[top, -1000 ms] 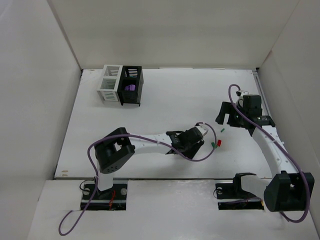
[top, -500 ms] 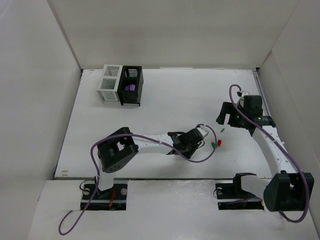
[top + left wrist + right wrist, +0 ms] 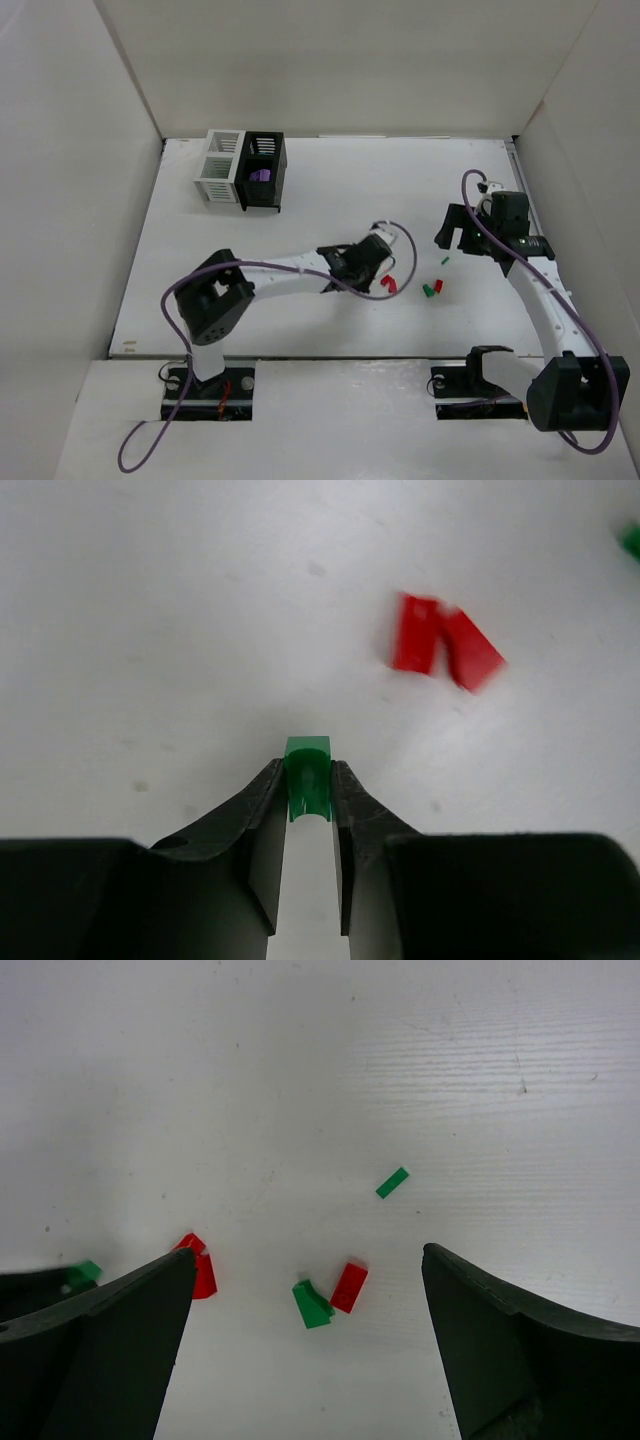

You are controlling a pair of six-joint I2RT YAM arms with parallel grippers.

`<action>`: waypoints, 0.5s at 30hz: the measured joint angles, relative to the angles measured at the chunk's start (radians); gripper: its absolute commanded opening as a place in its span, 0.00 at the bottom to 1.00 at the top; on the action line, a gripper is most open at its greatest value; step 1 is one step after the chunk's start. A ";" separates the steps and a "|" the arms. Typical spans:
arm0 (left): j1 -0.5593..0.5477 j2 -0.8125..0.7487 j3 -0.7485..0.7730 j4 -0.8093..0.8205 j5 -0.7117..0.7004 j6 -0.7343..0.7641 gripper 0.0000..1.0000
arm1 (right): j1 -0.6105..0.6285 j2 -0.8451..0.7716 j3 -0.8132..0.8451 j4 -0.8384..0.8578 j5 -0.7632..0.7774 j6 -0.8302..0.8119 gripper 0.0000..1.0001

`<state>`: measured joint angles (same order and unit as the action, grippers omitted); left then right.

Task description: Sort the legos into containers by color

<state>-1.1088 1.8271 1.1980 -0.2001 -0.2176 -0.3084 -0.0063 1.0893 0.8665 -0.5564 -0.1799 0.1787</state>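
Observation:
My left gripper (image 3: 368, 268) is shut on a small green lego (image 3: 307, 778), held at the fingertips above the white table. Two red legos (image 3: 440, 650) lie just ahead of it to the right; they show as one red spot in the top view (image 3: 388, 283). A green lego (image 3: 313, 1305) and a red lego (image 3: 349, 1286) lie side by side, with a flat green lego (image 3: 392, 1182) beyond them. My right gripper (image 3: 309, 1252) is open and empty above that pair. The joined white container (image 3: 220, 168) and black container (image 3: 264, 170) stand at the far left; the black one holds a purple lego (image 3: 260, 174).
White walls enclose the table on the left, back and right. The left arm's purple cable (image 3: 405, 262) loops over the table beside the red legos. Both arm bases sit at the near edge.
My left gripper has drawn back to the left from the pile with the green lego in it, uncovering red legos on the table. The right arm has hardly moved.

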 measured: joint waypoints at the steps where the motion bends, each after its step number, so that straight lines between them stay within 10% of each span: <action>1: 0.043 -0.026 0.000 -0.002 0.002 -0.007 0.10 | 0.000 -0.006 0.000 0.004 0.000 -0.003 0.99; 15: 0.929 -0.263 0.197 0.079 0.047 -0.045 0.12 | 0.000 0.042 0.004 0.103 -0.008 -0.001 0.99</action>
<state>-0.1802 1.5639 1.3952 -0.1207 -0.1703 -0.3534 -0.0063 1.1309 0.8707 -0.4538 -0.1879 0.1780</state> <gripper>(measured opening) 0.180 0.987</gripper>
